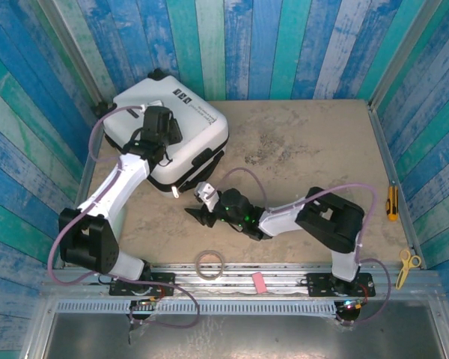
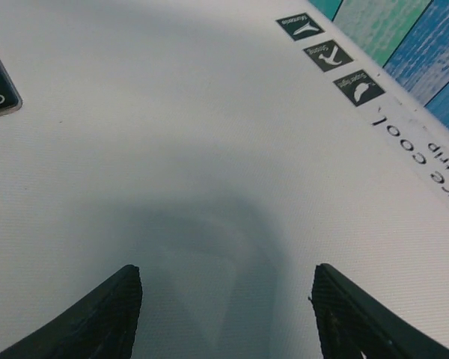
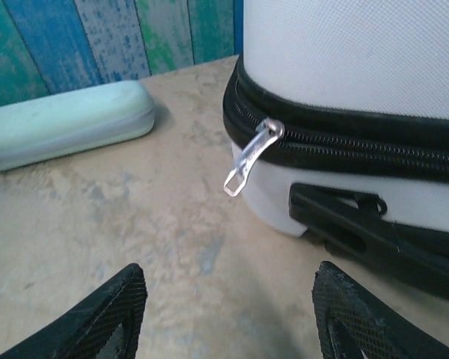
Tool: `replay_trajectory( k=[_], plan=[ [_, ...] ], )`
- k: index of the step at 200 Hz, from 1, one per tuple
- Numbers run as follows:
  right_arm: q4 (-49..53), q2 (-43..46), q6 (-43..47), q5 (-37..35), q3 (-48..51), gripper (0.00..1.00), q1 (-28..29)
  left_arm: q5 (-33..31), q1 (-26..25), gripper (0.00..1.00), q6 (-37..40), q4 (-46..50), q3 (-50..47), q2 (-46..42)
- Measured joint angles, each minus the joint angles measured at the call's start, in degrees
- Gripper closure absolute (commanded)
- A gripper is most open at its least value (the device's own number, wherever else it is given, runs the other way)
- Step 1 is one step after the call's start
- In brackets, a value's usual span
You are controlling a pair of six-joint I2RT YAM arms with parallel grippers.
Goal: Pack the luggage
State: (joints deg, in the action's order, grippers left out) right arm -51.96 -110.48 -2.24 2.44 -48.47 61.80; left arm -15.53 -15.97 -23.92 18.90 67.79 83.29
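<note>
The luggage [image 1: 187, 123], a white hard-shell case with a black zipper band, lies shut at the table's back left. My left gripper [image 1: 151, 138] hovers over its lid [image 2: 209, 134], fingers [image 2: 112, 314] spread open with nothing between them, small black label marks [image 2: 331, 56] ahead. My right gripper [image 1: 197, 215] is in the air above the table by the luggage's near corner, open and empty. In the right wrist view a silver zipper pull [image 3: 251, 157] hangs from the zipper band [image 3: 359, 142] just ahead of that gripper [image 3: 228, 273], above a black handle [image 3: 359, 224].
A mint-green oblong case [image 3: 67, 123] lies on the table left of the luggage corner. A tape roll [image 1: 209, 263] and a pink eraser [image 1: 259, 282] rest near the front rail. A yellow cutter [image 1: 392, 202] and yellow scissors [image 1: 406, 265] lie on the right ledge.
</note>
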Motion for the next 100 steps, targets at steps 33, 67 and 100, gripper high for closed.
replay_trajectory(
  k=[33, 67, 100],
  plan=[
    [-3.9, -4.7, -2.0, -0.2, -4.1, 0.40, -0.1, 0.9, 0.2, 0.38, -0.5, -2.2, -1.4, -0.7],
    [-5.9, -8.2, -4.8, 3.6, -8.7, 0.46, -0.4, 2.0, 0.2, 0.38, -0.6, -3.3, -2.1, -1.0],
    [-6.1, -10.5, -7.1, 5.9, -11.5, 0.52, -0.9, 3.0, 0.2, 0.38, -0.6, -3.5, -2.1, -1.1]
  ],
)
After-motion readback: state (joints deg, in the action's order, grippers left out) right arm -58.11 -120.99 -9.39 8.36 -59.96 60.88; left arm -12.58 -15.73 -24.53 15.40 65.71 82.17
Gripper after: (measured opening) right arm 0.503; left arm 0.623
